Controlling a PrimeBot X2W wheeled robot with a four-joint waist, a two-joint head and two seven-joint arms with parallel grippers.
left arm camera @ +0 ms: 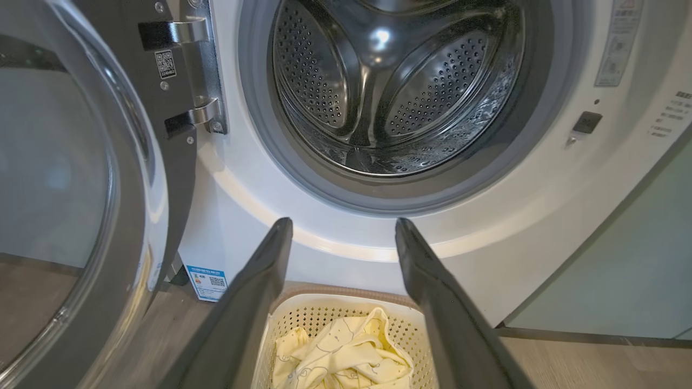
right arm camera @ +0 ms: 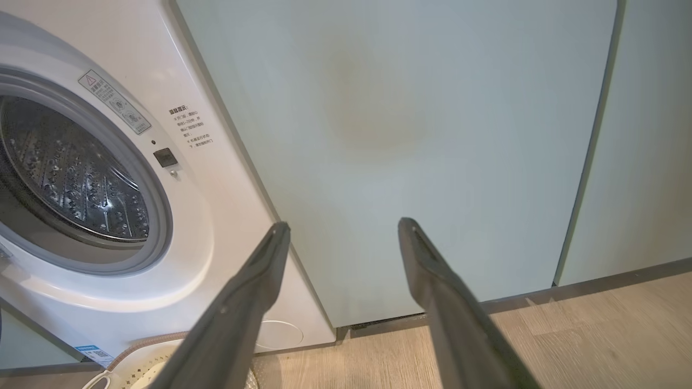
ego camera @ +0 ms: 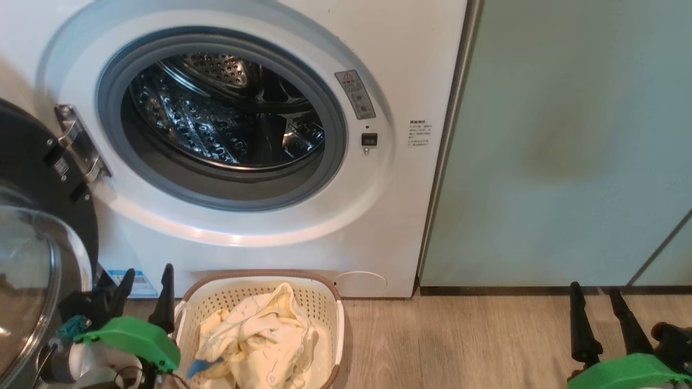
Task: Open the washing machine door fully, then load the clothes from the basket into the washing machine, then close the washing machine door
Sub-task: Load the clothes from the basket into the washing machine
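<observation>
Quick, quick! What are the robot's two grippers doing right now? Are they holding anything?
Left gripper: open, holding nothing.
Right gripper: open, holding nothing.

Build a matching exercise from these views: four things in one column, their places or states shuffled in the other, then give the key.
Things
1. washing machine door
2. clothes
3. basket
4. right gripper

Place or state
A. standing on the wooden floor, in front of the washing machine
B. open and empty, before the pale green cabinet
C. swung open on its hinges, left of the drum
D. heaped inside the perforated white container

Pairs: 1-C, 2-D, 3-A, 4-B
</observation>
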